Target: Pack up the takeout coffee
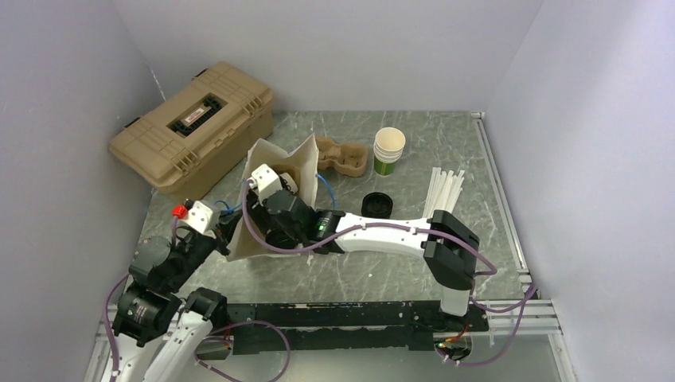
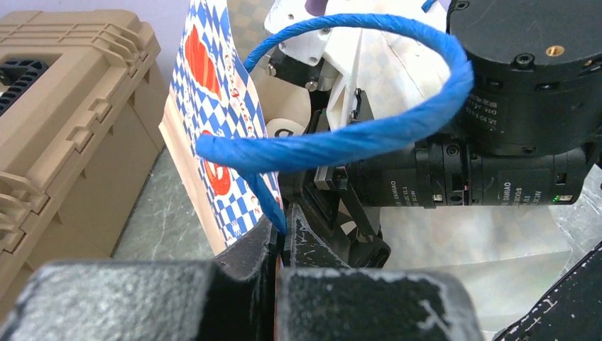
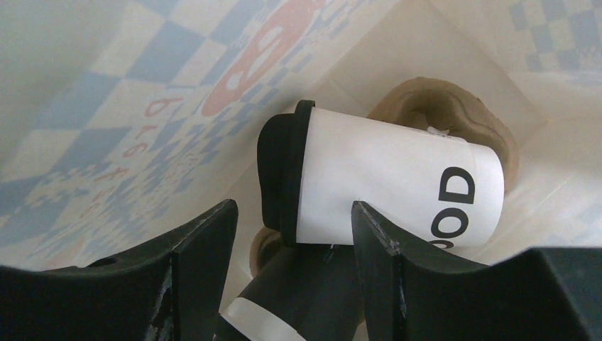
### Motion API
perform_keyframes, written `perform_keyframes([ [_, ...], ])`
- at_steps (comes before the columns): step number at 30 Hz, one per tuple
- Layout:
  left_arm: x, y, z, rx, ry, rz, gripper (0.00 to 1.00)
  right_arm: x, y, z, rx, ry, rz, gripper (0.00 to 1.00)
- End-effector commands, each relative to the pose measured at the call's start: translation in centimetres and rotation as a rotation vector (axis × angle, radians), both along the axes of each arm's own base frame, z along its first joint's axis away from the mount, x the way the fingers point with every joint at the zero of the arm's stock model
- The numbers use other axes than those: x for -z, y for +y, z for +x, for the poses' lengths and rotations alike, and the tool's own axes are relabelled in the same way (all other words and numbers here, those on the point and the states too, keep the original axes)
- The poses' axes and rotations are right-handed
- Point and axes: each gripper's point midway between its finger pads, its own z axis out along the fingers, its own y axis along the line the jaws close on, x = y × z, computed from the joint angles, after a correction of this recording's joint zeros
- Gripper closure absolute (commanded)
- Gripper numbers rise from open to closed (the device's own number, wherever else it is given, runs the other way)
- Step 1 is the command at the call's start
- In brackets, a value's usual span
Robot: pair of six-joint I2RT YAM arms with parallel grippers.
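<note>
Shows the takeout coffee already down inside the paper bag, tipped on its side against a brown cup tray. Finds the right gripper spread apart just above it, pinching nothing. Has the left gripper squeezed tight on the blue handle. Seems nearly done; only needs the right arm pulled out, maybe the cup stood up.

Paper bag: thin matt paper, blue-and-red check print outside, plain white inside.
Handle, on the bag: twisted blue paper cord, fibrous.
Takeout coffee, inside the bag: smooth matt white paper cup; black plastic lid, slight sheen.
Cup carrier, inside the bag: rough brown moulded pulp.
Toolbox, left of the bag: tan ribbed plastic.
Left gripper, at the bag's handle: grainy matt black.
</note>
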Motion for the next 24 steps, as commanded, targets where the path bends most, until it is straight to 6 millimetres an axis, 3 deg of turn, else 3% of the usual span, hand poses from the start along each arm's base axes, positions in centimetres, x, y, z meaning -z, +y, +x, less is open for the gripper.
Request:
perform_keyframes([
  [1,-2.8,-1.4,-1.1,0.097,-0.087,-0.035,1.00,0.9,0.5,0.5,0.006,-0.015,-0.012,0.39],
  [4,-2.8,-1.4,-1.1,0.097,-0.088,-0.036,1.00,1.2,0.4,0.5,0.004,-0.014,-0.022,0.52],
  [7,-2.8,-1.4,-1.2,0.098,-0.089,-0.036,1.00,1.3,0.4,0.6,0.003,-0.016,-0.032,0.72],
  [12,-2.8,-1.3,-1.1,0.094,-0.088,-0.034,1.00,0.1,0.3,0.5,0.001,-0.024,-0.016,0.99],
  [17,-2.8,-1.3,-1.1,0.089,-0.090,-0.034,1.00,-2.2,-0.5,0.3,0.005,-0.045,0.019,1.00],
  [24,-2.7,-1.2,-1.1,0.088,-0.089,-0.032,1.00,-7.2,-2.8,-0.5,0.011,-0.083,0.117,1.00],
])
